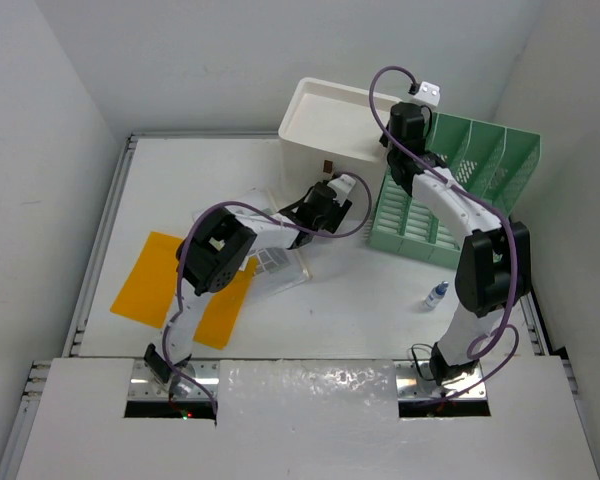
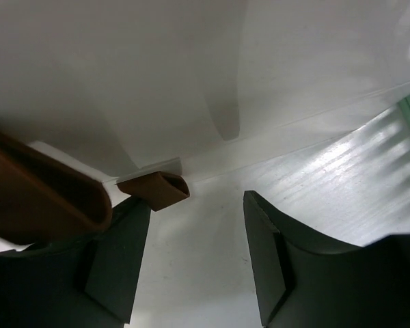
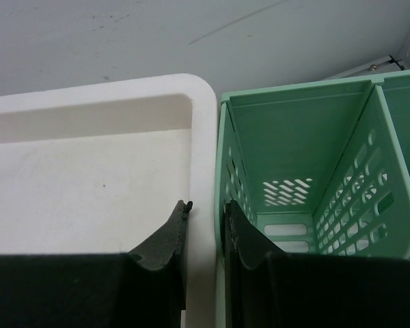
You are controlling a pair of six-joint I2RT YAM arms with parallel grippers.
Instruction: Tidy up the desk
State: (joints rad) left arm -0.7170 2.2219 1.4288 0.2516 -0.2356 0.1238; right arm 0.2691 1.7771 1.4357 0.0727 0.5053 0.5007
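Note:
The desk (image 1: 360,310) is a big white tabletop with metal rails. A white drawer box (image 1: 330,120) stands at the back, a green slotted file rack (image 1: 450,190) to its right. My left gripper (image 1: 336,196) is low at the box's front, open and empty in the left wrist view (image 2: 198,232). A small brown drawer handle (image 2: 154,190) sits just beyond its left finger; a bigger brown handle (image 2: 41,198) is at far left. My right gripper (image 1: 405,130) straddles the box's right rim (image 3: 203,157) and the rack's wall (image 3: 224,137), its fingers closed against them (image 3: 206,212).
An orange folder (image 1: 170,285) lies flat at front left. A clear plastic holder (image 1: 280,265) lies under the left arm. A small bottle with a blue cap (image 1: 437,294) stands by the right arm. Walls close in behind and on both sides.

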